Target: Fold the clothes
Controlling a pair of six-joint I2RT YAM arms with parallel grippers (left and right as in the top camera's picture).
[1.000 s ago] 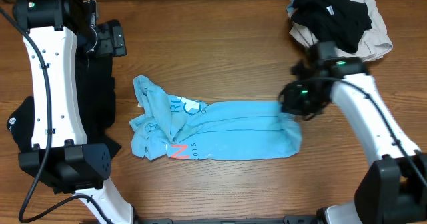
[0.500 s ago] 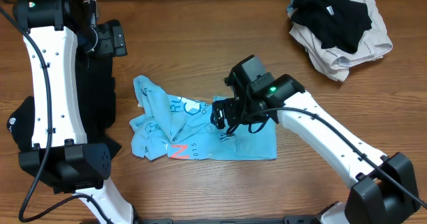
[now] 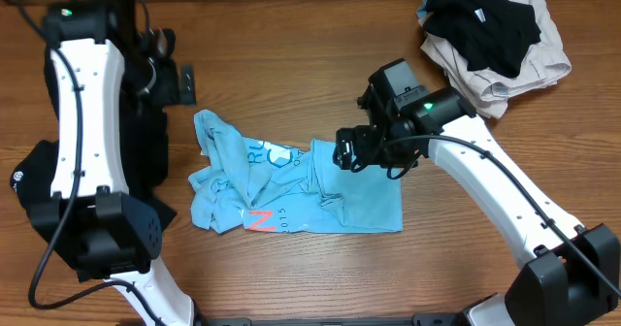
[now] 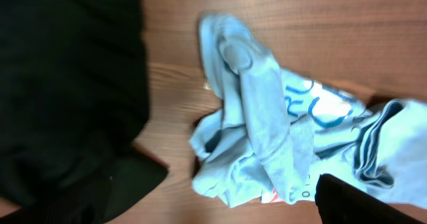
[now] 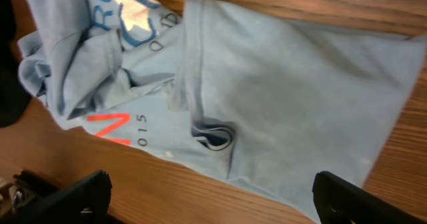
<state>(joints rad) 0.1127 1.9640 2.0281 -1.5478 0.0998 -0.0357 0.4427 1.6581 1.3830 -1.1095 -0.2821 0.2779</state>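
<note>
Right fingers (image 5: 73,194) hang spread and empty over the light blue T-shirt (image 3: 291,190), lying mid-worktop (image 3: 320,35) with one end doubled toward its lettering (image 3: 260,219) (a fold, seemingly), while the left fingers (image 4: 360,201) hover released near the black shirt (image 4: 67,84).

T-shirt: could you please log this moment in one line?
T-shirt: partly folded, one end bunched | right gripper: open, above T-shirt | left gripper: open, empty | black shirt: under left arm

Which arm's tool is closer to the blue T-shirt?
Right. The right tool hangs over the right-hand part of the blue T-shirt; the left tool is beyond its upper-left corner.
</note>
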